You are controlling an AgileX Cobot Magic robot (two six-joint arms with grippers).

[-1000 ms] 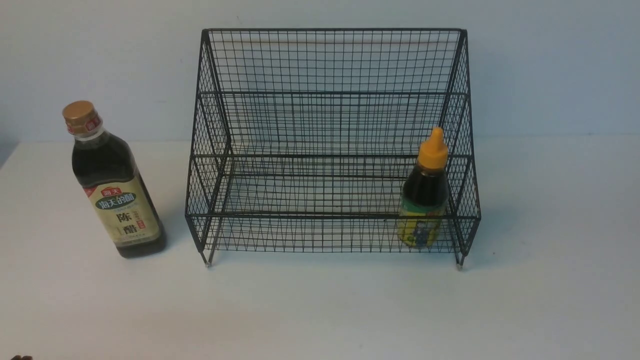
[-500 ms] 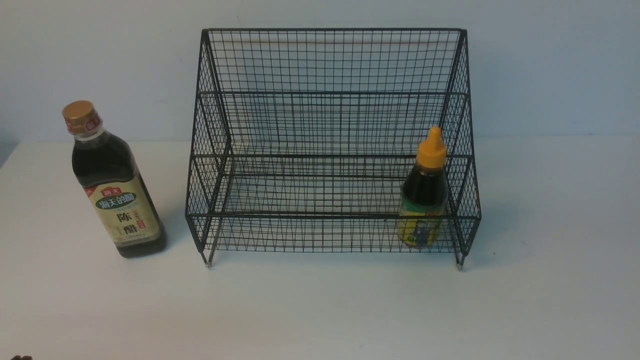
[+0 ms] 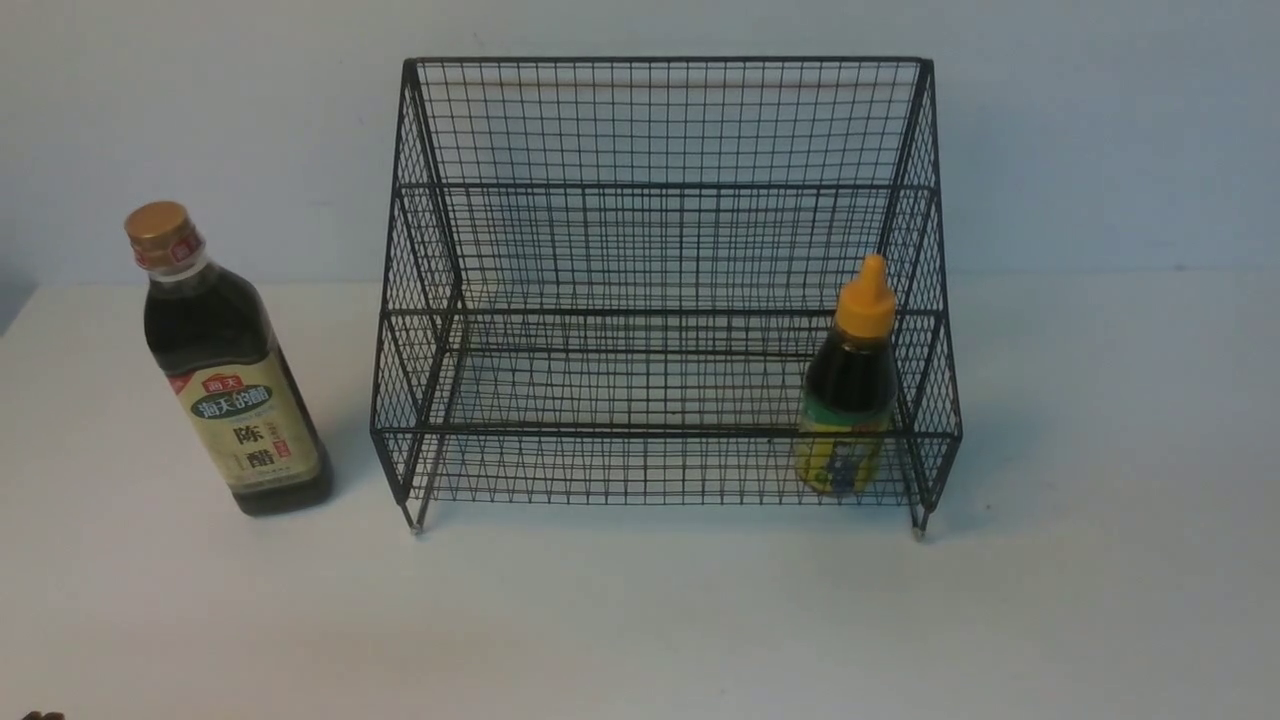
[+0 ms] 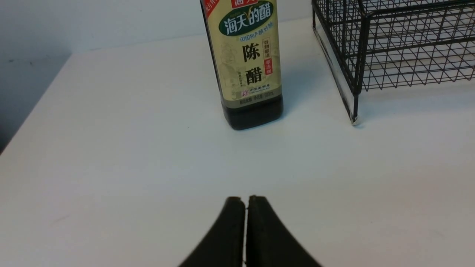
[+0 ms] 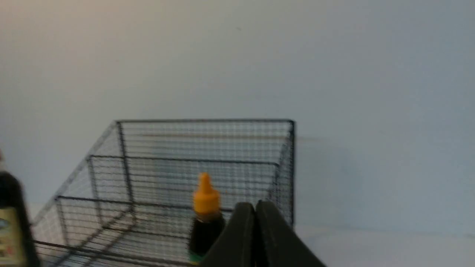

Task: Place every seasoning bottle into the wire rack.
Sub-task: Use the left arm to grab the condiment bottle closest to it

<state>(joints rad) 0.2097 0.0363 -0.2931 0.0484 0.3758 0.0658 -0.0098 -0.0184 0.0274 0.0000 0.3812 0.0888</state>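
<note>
Biggest first: the white tabletop (image 3: 640, 620) fills most of the front view, w/ a pale wall (image 3: 1100, 130) behind it.

The wire rack (image 3: 660, 430) sits mid-tabletop, toward the back. Black mesh, two stepped tiers, sloped sides, small feet, and taller than both bottles.

The tall bottle (image 3: 232, 380) stands upright on the tabletop to the left of the rack. It's outside the rack, near the left front foot but apart from it. Gold cap, dark liquid, beige label w/ Chinese text. So that one's not in the rack yet.

The short bottle (image 3: 848, 390) is upright inside the rack, on the lower tier at the far right end, just beside the right side mesh. Orange pointed nozzle cap, dark liquid, and a yellow label showing thru the front wires. Can't tell if it actually touches the side mesh, tbh.

My left tool (image 4: 246, 200) is over bare tabletop w/ its fingers pressed together, gripping nothing. It points at the tall bottle, which is well apart from the tips.

My right tool (image 5: 255, 205) is pinched closed too, nothing in it. The rack and short bottle are out ahead of it, not touching. That wrist pic is kinda blurry.
</note>
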